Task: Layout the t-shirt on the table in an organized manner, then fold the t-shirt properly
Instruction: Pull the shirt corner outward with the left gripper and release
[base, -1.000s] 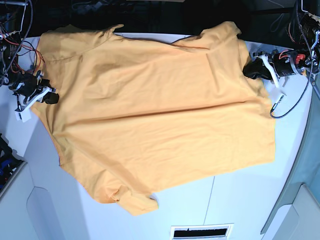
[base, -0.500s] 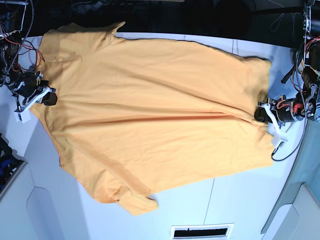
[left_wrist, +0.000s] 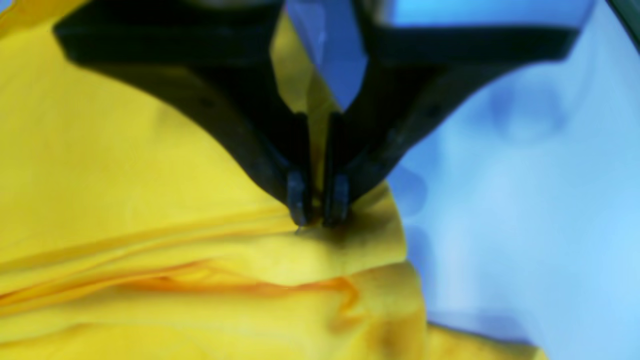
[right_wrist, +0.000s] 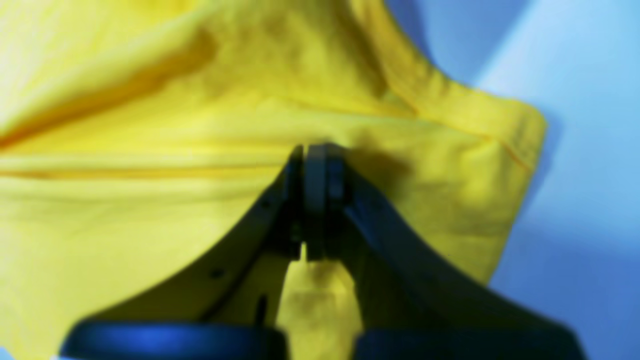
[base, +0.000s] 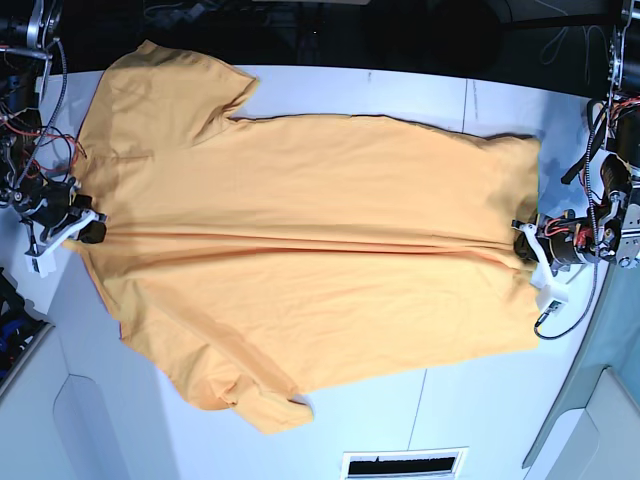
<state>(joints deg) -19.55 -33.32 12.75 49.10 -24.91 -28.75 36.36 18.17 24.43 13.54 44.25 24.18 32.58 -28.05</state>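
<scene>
Since a second ago the t-shirt (base: 300, 260) is lying flatter, stretched across the table (base: 470, 400). I'm seeing the left gripper (base: 525, 243) pinching its hem edge and the right gripper (base: 88, 230) clamping the opposite edge.

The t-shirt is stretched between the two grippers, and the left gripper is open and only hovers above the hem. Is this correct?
Not quite. The left gripper is not open above the cloth: the left wrist view shows it shut on the t-shirt, pinching a fold. The rest holds: the right gripper grips the other end.
</scene>
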